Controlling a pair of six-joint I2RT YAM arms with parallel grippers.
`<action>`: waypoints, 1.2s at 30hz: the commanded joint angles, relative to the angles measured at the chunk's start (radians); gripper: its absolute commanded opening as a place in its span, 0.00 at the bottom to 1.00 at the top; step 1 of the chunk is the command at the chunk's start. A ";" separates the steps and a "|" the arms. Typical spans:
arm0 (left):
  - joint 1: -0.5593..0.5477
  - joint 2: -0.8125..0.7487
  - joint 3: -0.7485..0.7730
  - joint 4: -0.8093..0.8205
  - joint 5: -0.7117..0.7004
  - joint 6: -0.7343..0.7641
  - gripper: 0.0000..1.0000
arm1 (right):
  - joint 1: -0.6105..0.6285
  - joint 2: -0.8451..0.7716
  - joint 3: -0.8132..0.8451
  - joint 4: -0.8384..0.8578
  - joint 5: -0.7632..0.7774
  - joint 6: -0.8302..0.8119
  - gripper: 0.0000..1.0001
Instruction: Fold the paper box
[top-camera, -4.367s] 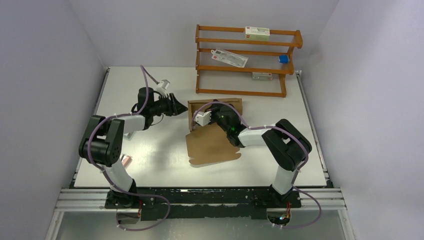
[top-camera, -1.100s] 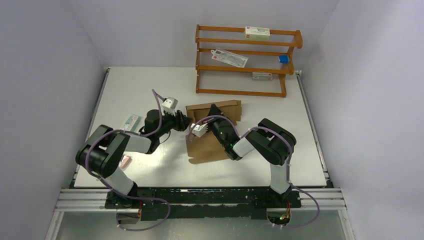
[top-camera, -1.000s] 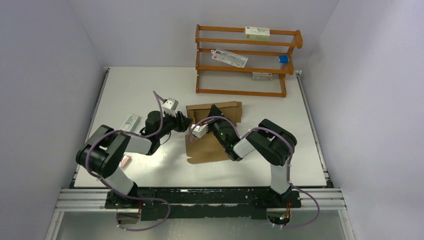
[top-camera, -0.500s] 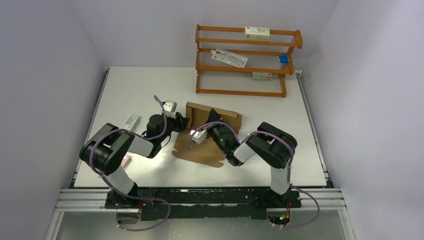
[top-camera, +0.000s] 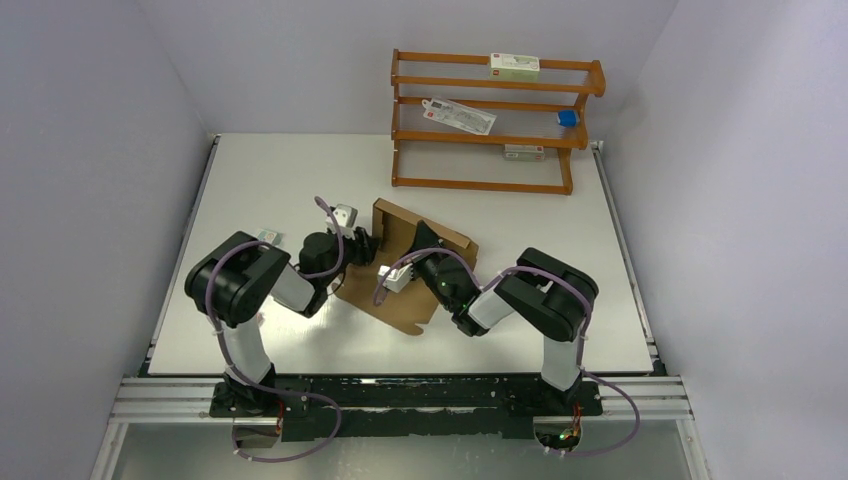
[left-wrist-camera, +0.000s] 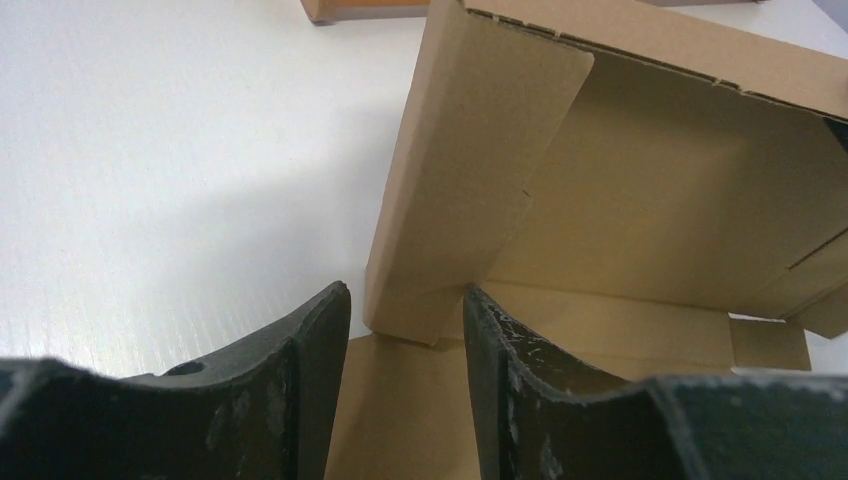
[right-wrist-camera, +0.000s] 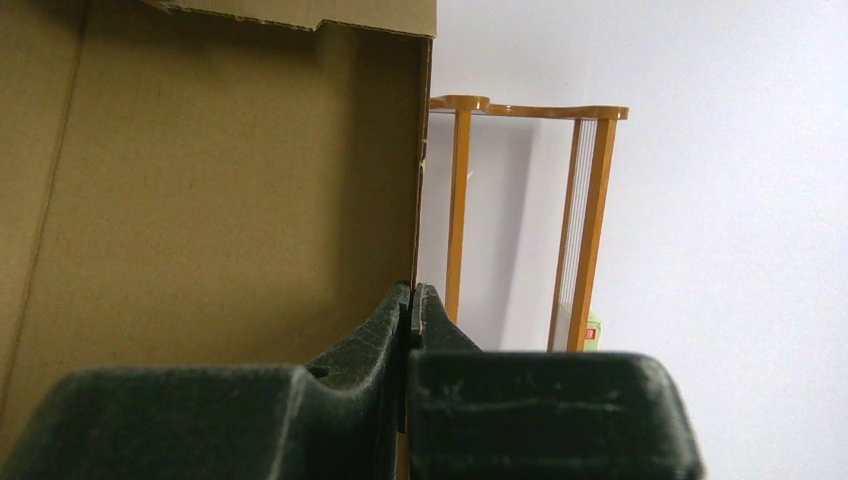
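The paper box (top-camera: 388, 298) is a brown corrugated sheet lying skewed mid-table, with its far wall (top-camera: 398, 222) standing up. In the right wrist view my right gripper (right-wrist-camera: 412, 292) is shut on the vertical edge of an upright box panel (right-wrist-camera: 220, 180). From above it (top-camera: 420, 240) sits inside the box. My left gripper (left-wrist-camera: 405, 300) is open and straddles the lower corner of a raised side flap (left-wrist-camera: 470, 180). Its right finger (left-wrist-camera: 500, 350) touches the flap and its left finger (left-wrist-camera: 315, 340) stands slightly off it. From above it (top-camera: 369, 245) is at the box's left corner.
A wooden rack (top-camera: 495, 120) stands at the back with white cartons (top-camera: 514, 66) and a small blue item (top-camera: 567, 117); it also shows past the box (right-wrist-camera: 590, 220). A white carton (top-camera: 266, 236) lies just behind the left arm. Side walls bound the table.
The box has slid nearer and leftward and turned clockwise, its far wall now more upright. Both grippers moved with it; the left arm's elbow drew in toward the box.
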 joint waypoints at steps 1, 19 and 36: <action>-0.008 0.024 0.042 0.092 0.016 0.029 0.49 | 0.013 -0.026 -0.011 0.153 -0.062 0.030 0.00; 0.012 0.002 0.035 0.078 0.020 -0.073 0.38 | -0.001 -0.076 0.010 -0.053 -0.107 0.092 0.00; -0.029 -0.017 -0.064 0.116 -0.106 -0.123 0.16 | 0.045 -0.111 0.015 -0.154 -0.070 0.166 0.00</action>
